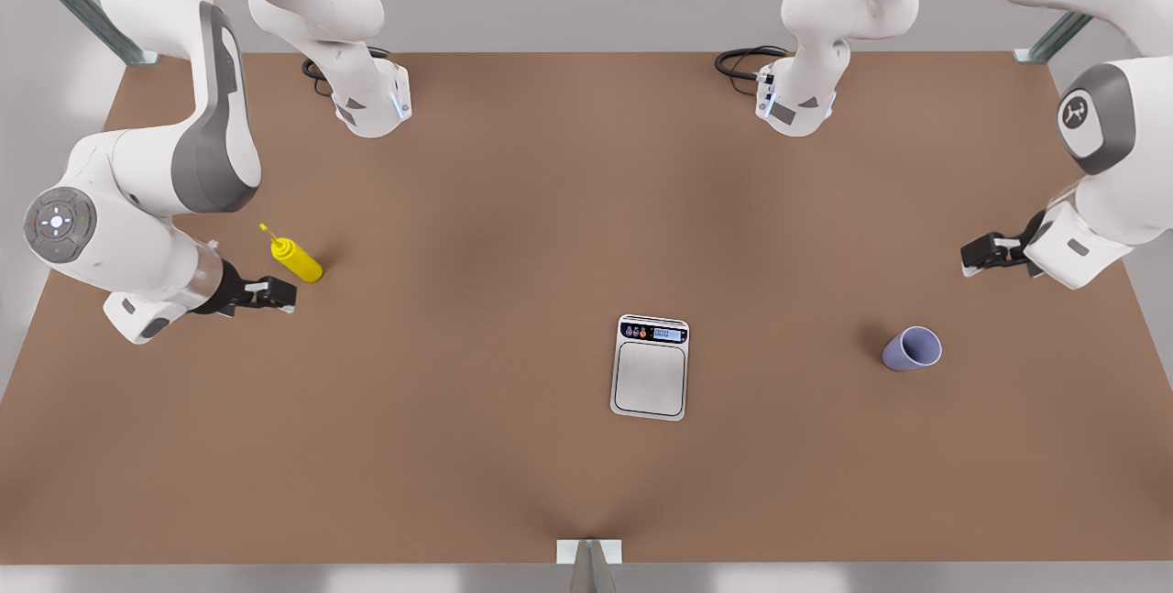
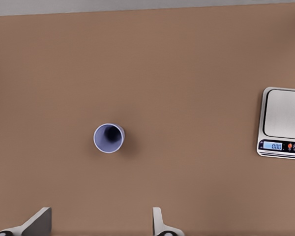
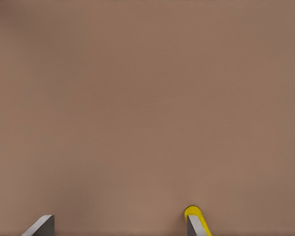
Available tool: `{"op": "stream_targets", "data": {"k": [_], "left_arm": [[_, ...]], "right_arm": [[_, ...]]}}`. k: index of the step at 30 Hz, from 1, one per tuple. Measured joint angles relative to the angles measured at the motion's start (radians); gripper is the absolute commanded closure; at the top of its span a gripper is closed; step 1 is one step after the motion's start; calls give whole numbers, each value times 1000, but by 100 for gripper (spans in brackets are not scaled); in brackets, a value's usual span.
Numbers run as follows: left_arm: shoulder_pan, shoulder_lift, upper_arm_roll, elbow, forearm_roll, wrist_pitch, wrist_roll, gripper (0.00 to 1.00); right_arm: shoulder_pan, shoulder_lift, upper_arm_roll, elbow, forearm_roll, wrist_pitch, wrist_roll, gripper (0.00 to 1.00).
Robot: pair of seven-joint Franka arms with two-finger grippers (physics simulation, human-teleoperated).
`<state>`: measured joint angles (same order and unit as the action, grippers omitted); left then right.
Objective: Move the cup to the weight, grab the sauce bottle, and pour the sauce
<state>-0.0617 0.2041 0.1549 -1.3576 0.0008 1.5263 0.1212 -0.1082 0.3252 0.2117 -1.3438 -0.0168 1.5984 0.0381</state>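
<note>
The lavender cup (image 1: 912, 348) stands upright on the brown table (image 1: 513, 208) at the front view's right, a good way from the silver weight (image 1: 651, 367) near the middle. My left gripper (image 1: 968, 260) hovers open above and behind the cup; its wrist view looks down into the cup (image 2: 108, 138), with the weight (image 2: 282, 123) off to one side and the open gripper (image 2: 99, 227) wide apart. The yellow sauce bottle (image 1: 296, 259) stands at the front view's left. My right gripper (image 1: 290, 294) is open just beside it, and the bottle (image 3: 192, 212) peeks past one fingertip (image 3: 199, 227).
Both arm bases (image 1: 371, 103) (image 1: 795, 103) with black cables sit at the table's far edge. Metal frame posts (image 1: 588, 565) stand at the front edge and the far corners. Bare tabletop lies between the bottle, the weight and the cup.
</note>
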Motion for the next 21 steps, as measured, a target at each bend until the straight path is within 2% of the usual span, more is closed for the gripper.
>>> {"op": "stream_targets", "data": {"k": [2, 3, 4, 5, 8, 10, 12, 15, 18, 19, 21], "left_arm": [[6, 18, 0, 0, 0, 0, 2, 0], [34, 67, 1, -2, 1, -1, 6, 0], [119, 176, 2, -12, 2, 32, 8, 0], [130, 211, 4, -84, 2, 135, 8, 0], [159, 213, 9, -248, -5, 350, 8, 0], [163, 215, 9, -296, -12, 419, 8, 0], [174, 216, 9, -348, -24, 479, 8, 0], [172, 267, 8, -350, -40, 525, 6, 0], [169, 311, 8, -348, -52, 568, 6, 0], [169, 318, 8, -348, -54, 576, 6, 0], [169, 333, 6, -348, -56, 593, 8, 0]], "right_arm": [[-2, 0, 0, 0, 3, 1, -6, 0], [-9, 0, 0, 0, 6, 1, -7, 0], [-5, 0, 0, 0, 7, 1, -7, 0], [-8, 1, 0, 0, 34, 0, -28, 0], [-4, 0, 1, 36, 103, -41, -71, 0], [-7, 3, 0, 67, 254, -53, -272, 0], [-78, 15, -1, 66, 385, -69, -326, 0], [-237, 46, -1, 66, 557, -172, -632, 0], [-467, 110, -2, 69, 696, -284, -1023, 0], [-517, 134, -2, 66, 704, -319, -1106, 0], [-563, 212, -2, 61, 781, -378, -1483, 0]]}}
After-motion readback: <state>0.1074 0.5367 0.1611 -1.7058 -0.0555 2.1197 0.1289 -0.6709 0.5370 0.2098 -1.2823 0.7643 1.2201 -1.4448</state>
